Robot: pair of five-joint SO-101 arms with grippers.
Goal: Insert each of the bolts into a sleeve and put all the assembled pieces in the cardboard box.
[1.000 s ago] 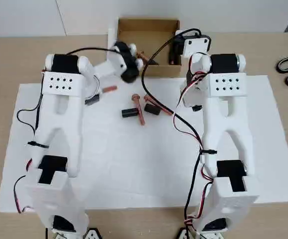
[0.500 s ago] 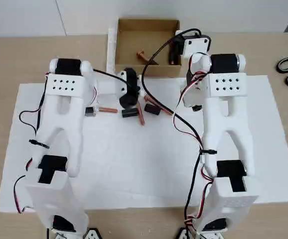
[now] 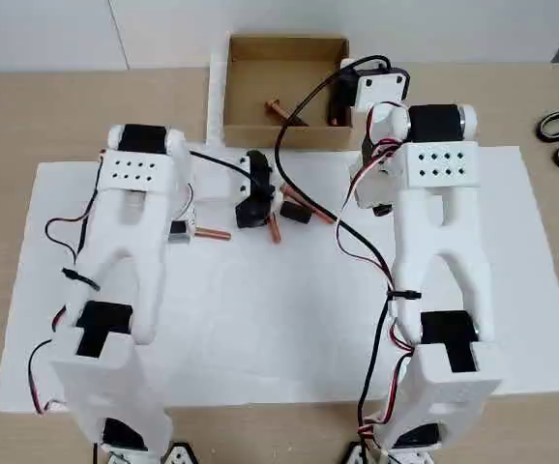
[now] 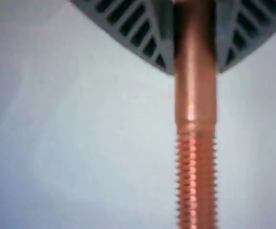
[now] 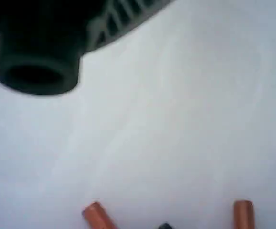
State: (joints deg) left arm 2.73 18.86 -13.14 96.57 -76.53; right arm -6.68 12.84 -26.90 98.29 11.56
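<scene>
My left arm (image 3: 125,242) stretches forward and bends in toward the middle of the white sheet (image 3: 260,319), wrist turned down, so the left claw (image 4: 195,43) sits low over the sheet just short of the box (image 3: 286,46). Its grey ribbed fingers (image 4: 128,24) are closed on a bolt (image 4: 195,143), a smooth copper shank that gives way to fine threads, pointing out past the fingertips. My right arm (image 3: 439,232) is folded back on itself with its wrist tucked beside the box's near corner. I see the right claw (image 5: 66,33) pinching a sleeve (image 5: 35,71), a short matte black tube with its round hollow end facing me, held above the sheet. Two copper bolt ends (image 5: 95,214) lie on the sheet beyond it. Another black sleeve, the loose sleeve (image 3: 297,215), lies just beside the left claw, and a spare bolt (image 3: 212,233) rests by that sleeve. The box is plain brown cardboard, open-topped, on the pale wood desk (image 3: 28,106), with one copper piece (image 3: 278,109) lying inside it. The sheet looks soft and faintly creased.
</scene>
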